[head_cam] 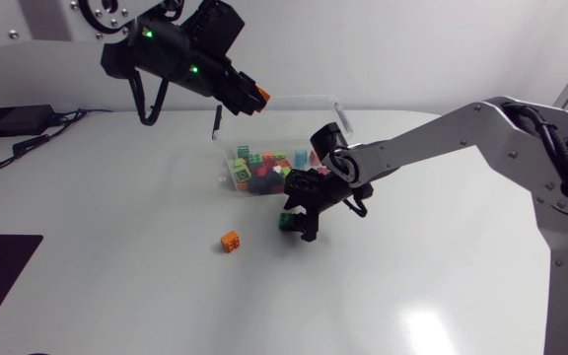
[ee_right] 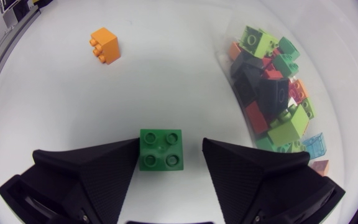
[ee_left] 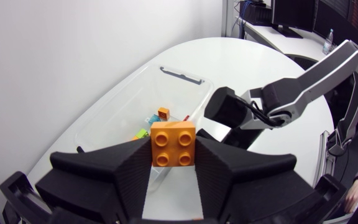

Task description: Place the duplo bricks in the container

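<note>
Black wedge-shaped fingers of the left end effector [ee_left: 173,148] clamp an orange two-by-two plastic duplo brick [ee_left: 173,143] from both sides, its studs facing the wrist camera; this end effector hangs in the air over the far rim of the clear plastic container [head_cam: 294,98], and in the left wrist view the open container lies below and ahead of the held brick.

Inside the container lies a mixed heap of bricks [ee_right: 269,87] in lime, dark green, red, black and orange, with one pale blue see-through piece; the heap crowds the end nearest the right end effector [head_cam: 304,217].

That end effector is down at the white counter [head_cam: 116,296], just outside the container wall, with its fingers spread wide around a green two-by-two plastic duplo brick [ee_right: 161,149]; the green brick rests studs up on the counter, close against one finger with a clear gap to the other, so it is not gripped.

A second orange plastic brick [head_cam: 230,241] lies on its side on the counter, apart from the green one and farther from the container; nothing touches it.

Silver-grey links of the right arm [head_cam: 481,128] come in from the right side and stretch past the middle of the counter.
</note>
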You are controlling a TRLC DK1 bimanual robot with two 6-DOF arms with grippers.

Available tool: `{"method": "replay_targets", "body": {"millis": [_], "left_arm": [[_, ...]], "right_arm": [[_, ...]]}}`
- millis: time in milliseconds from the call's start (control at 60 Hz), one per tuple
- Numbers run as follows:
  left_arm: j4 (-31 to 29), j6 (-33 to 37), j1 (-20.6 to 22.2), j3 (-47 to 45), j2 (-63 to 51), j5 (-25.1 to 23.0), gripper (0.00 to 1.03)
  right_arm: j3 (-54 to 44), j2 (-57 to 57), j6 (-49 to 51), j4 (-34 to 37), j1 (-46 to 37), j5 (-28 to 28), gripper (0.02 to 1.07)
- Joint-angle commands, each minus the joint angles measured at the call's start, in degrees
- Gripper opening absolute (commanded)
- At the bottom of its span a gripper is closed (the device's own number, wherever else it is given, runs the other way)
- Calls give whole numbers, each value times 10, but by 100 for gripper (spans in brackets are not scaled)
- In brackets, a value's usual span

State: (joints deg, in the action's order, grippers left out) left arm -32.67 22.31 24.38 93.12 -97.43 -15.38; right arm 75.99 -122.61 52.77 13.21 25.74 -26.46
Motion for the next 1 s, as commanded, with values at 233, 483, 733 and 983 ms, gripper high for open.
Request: {"method": "replay_targets", "body": {"millis": [233, 483, 733, 983], "left_arm": [[30, -31, -24, 99, -116, -8, 36], [45, -45, -25, 127, -152, 32, 98], [81, -45, -29, 72, -103, 61, 98], [34, 2, -15, -51, 28, 85, 98]], "right_arm": [[-66, 68, 15, 34, 7, 5, 28], [-138, 213, 0, 48, -2, 7, 28], [-143, 343, -35, 73, -31, 7, 28], [-97, 358, -105, 25, -52, 24, 28]]}}
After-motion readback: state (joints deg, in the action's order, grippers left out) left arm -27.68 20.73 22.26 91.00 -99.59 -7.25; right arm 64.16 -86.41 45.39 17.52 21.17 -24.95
